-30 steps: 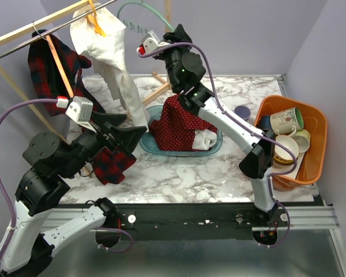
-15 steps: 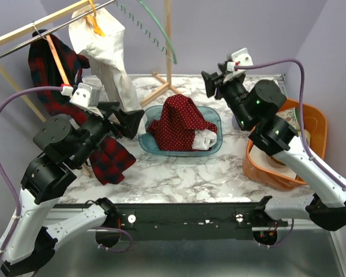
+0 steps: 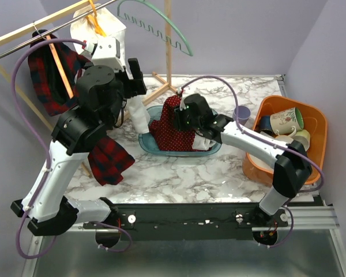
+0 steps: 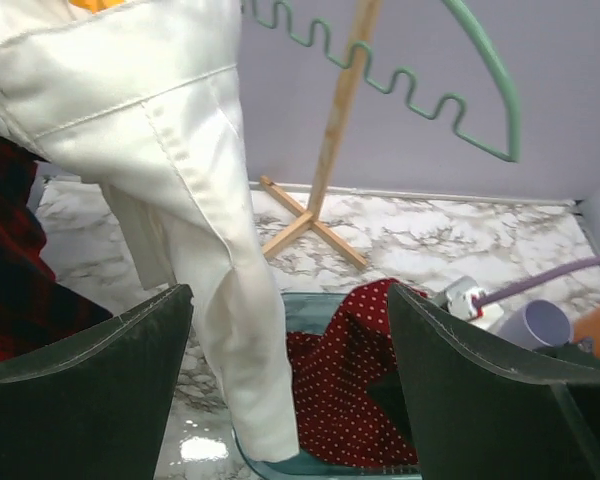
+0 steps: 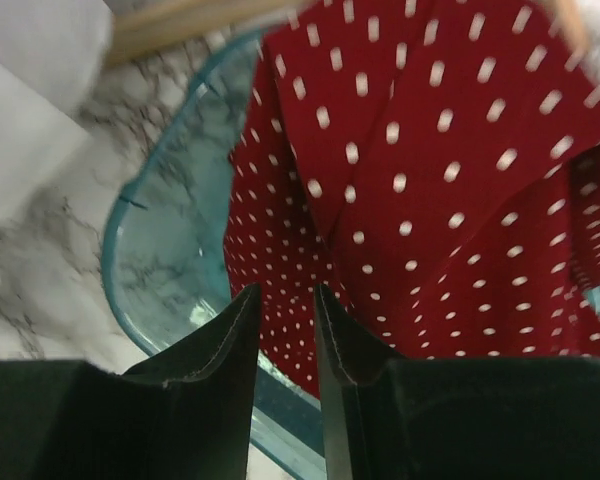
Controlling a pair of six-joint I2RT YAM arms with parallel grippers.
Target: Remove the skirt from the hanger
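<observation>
The white marble tabletop [image 3: 179,173] carries a blue-green glass dish [image 3: 161,151] midway between its side edges, nearer the far edge. Heaped in the dish lies the red white-dotted skirt [image 3: 179,124], off the pale green wire hanger [image 4: 507,100] that hangs above. The left gripper [image 4: 288,292] gapes wide beside a white hanging garment [image 4: 180,130], up and left of the skirt. The right gripper [image 5: 286,290] is close over the skirt. Its jaws are a slit apart, and whether they pinch cloth cannot be told.
</observation>
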